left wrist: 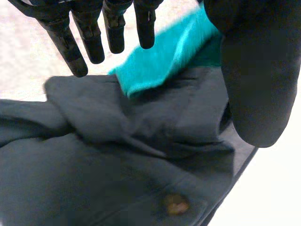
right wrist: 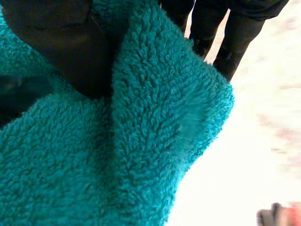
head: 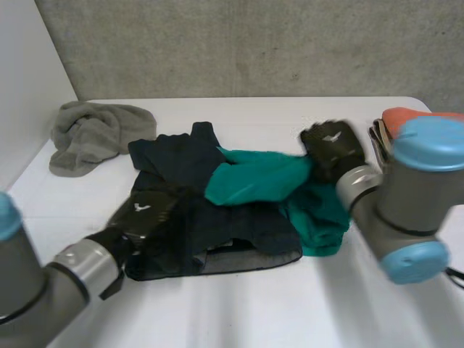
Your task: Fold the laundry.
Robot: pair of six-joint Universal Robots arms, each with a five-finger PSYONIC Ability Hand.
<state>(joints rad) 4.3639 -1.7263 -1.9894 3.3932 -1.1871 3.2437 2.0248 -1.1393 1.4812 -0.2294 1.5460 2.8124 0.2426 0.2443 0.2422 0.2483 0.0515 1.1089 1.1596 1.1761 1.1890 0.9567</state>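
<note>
The right hand (right wrist: pixel 61 42) pinched a fold of the teal towel (right wrist: pixel 155 141) between thumb and fingers (right wrist: pixel 233 42), and the rest of the towel trailed from it across a dark garment (head: pixel 174 163). The left hand (head: pixel 145 210) was open over that garment, fingers straight and gripping nothing. Both cloths looked soft, light and limp, and their corners seemed the surest hold.
</note>
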